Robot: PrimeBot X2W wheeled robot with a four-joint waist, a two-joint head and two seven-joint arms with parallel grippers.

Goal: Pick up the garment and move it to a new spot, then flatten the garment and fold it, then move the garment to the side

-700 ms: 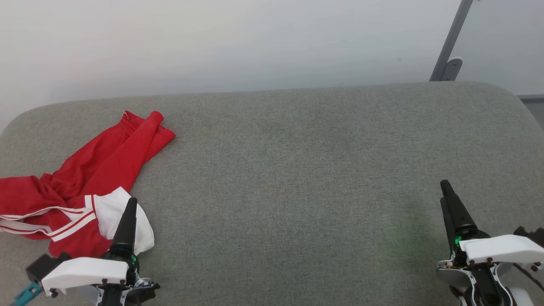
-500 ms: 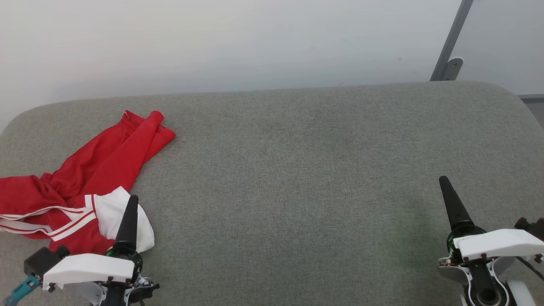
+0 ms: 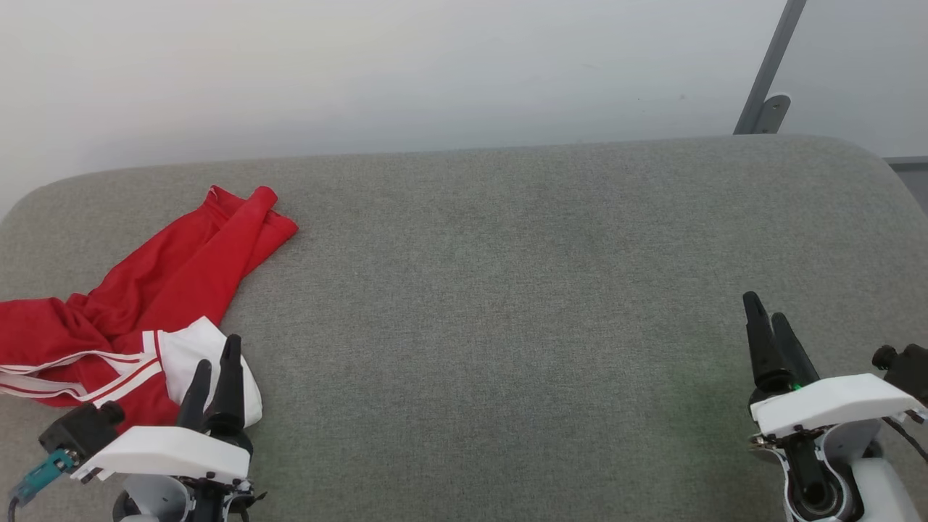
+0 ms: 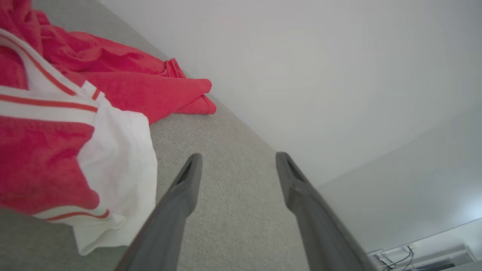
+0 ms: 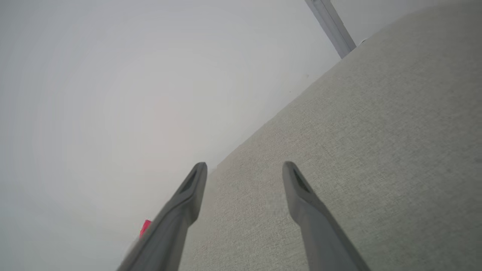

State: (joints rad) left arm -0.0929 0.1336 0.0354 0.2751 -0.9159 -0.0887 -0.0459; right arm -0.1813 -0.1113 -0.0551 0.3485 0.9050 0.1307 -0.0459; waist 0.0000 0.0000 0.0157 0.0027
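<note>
**Crumpled jersey at far left, both jaws wide and empty**

You face a pale wall [image 3: 362,72] behind a broad counter [image 3: 507,290] covered in grey fabric, with rounded far corners. A grey post [image 3: 770,69] rises behind its far right corner.

The garment [image 3: 181,283] lies crumpled at the counter's left end, running off the left edge of your head view. It is mostly red, bunched into long folds that reach toward the wall. Its white sleeve [image 3: 174,355], trimmed with red and white stripes, lies at the near end.

Your left gripper [image 3: 217,351] sits just beside that sleeve. The left wrist view shows its jaws wide apart over bare counter, holding nothing.

Your right gripper [image 3: 763,306] is well apart from the garment, at the near right, jaws likewise wide and empty.
</note>
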